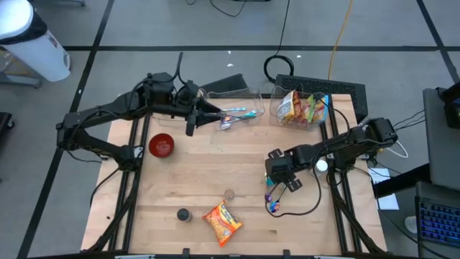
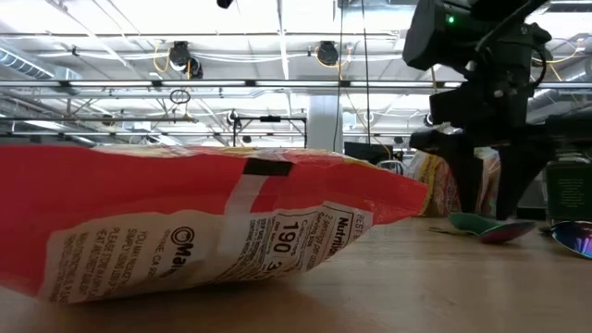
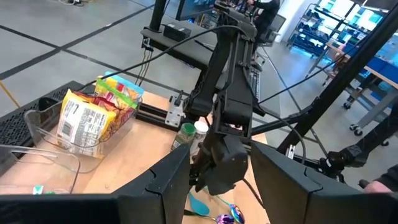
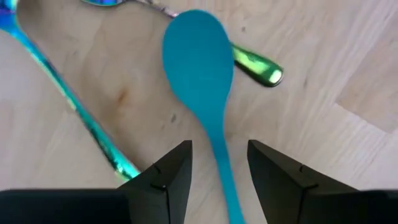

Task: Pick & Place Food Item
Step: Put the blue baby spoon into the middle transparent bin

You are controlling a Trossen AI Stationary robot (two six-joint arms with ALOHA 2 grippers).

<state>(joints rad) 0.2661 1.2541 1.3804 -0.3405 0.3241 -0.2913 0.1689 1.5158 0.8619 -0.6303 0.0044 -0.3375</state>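
Right gripper: high view — poised over cutlery near the table's right edge; snack packet, the task's food item, lies apart near the front edge.
Left gripper: high view — waits at the back beside a clear bin.
Snack bin: high view — already holds packets; a likely place target.
Low view: snack packet flat on the table, untouched.
Left wrist view: fingers parted, nothing between them.
Right wrist view: fingers partly open, straddling a teal spoon handle — not clamped; a green-handled utensil lies under it.
Step in hand: approach only — nothing grasped.
Next move: keep the right gripper over the teal spoon, descend, close.
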